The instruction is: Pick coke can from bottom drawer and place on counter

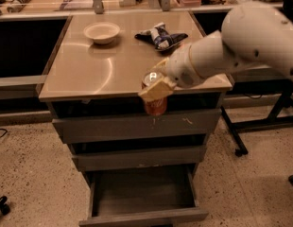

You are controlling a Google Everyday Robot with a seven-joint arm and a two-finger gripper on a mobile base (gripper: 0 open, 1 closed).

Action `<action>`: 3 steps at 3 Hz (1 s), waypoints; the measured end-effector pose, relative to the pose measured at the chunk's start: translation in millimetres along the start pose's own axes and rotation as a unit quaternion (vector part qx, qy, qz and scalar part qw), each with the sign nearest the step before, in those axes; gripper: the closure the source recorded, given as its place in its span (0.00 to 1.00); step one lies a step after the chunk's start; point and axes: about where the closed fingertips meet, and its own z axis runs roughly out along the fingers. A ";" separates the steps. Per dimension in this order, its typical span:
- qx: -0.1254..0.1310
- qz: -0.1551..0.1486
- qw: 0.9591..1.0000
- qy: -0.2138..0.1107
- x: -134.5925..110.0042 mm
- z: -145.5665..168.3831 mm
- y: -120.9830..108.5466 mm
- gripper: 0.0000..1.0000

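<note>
My gripper (154,83) is shut on the coke can (155,107), a red can with a silver top. It holds the can upright in the air at the counter's front edge, with the can's top above the surface. The counter (90,67) is the glossy beige top of the grey cabinet. The bottom drawer (142,193) is pulled open below and shows nothing inside. My white arm reaches in from the right across the counter's right front corner.
A beige bowl (102,32) and a dark crumpled snack bag (160,36) lie at the back of the counter. The two upper drawers (132,126) are closed. A black table leg with a caster (238,150) stands to the right.
</note>
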 end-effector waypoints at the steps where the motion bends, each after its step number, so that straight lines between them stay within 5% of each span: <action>1: 0.005 -0.006 1.000 -0.010 -25.3 -16.9 -7.8 1.00; 3: 0.011 0.000 1.000 -0.011 -31.6 -16.6 -14.2 1.00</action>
